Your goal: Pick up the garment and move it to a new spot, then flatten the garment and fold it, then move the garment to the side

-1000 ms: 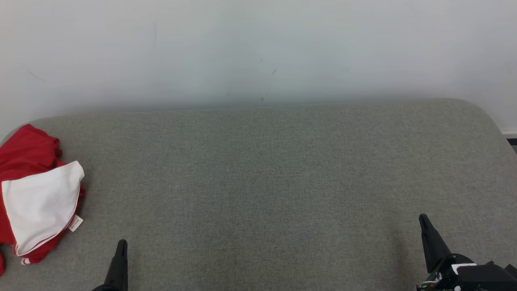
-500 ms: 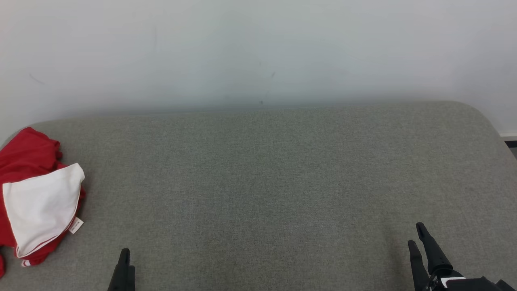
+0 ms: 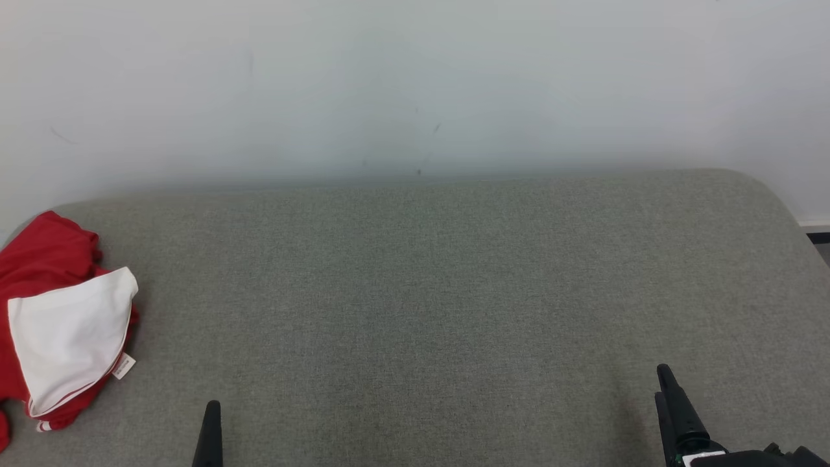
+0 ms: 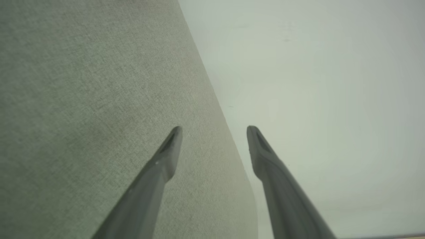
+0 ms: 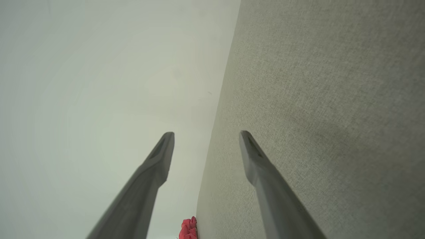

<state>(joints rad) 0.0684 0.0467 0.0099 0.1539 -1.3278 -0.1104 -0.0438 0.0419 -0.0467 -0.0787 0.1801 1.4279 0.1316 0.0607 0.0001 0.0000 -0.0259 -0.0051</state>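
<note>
The crumpled red fabric garment [image 3: 65, 324], with 1 white panel folded on top and a small white tag, lies bunched at the left edge of the grey upholstered surface [image 3: 454, 292].

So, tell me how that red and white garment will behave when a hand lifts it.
The garment lies crumpled in soft folds, so it will probably droop and unfurl when lifted. It looks thin, so likely light. Pushed across the woven gray surface, it would likely bunch, not slide.

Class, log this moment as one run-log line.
garment: crumpled, far left, untouched | left gripper: open, empty | right gripper: open, empty
</note>
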